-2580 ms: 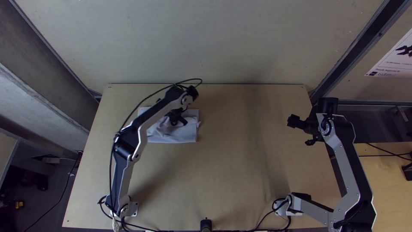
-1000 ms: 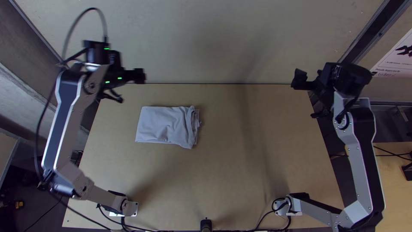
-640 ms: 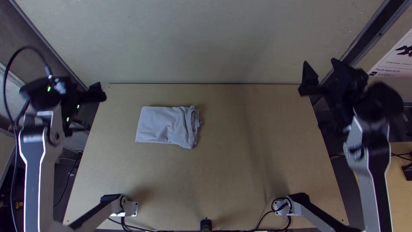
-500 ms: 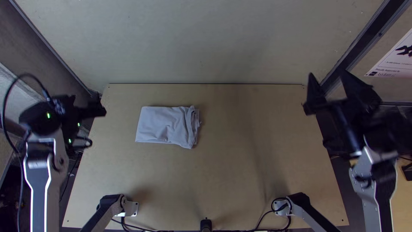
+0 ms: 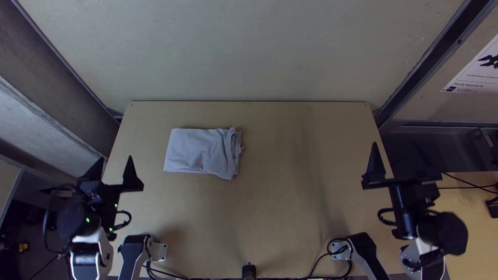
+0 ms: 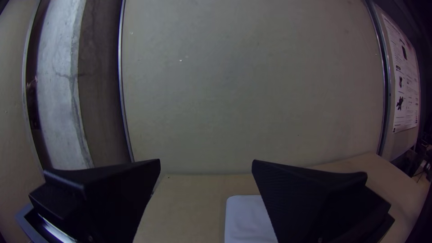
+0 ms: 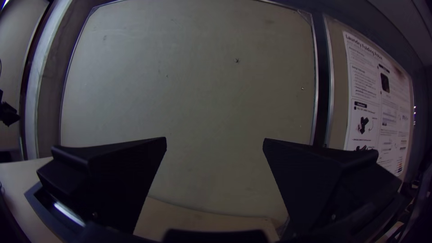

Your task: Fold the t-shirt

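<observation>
Here, the left end effector and right end effector stand spread; the t-shirt lies folded.

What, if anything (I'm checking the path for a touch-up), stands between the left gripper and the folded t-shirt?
Nothing visible does. In the top view the open left gripper is over the table's left edge, and the folded t-shirt lies to its right, with table surface between them.

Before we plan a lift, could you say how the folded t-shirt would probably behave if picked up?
The t-shirt would likely sag, judging by its soft wrinkles. Its stacked layers, seen at the uneven end, might slip apart if only one were pinched.
</observation>
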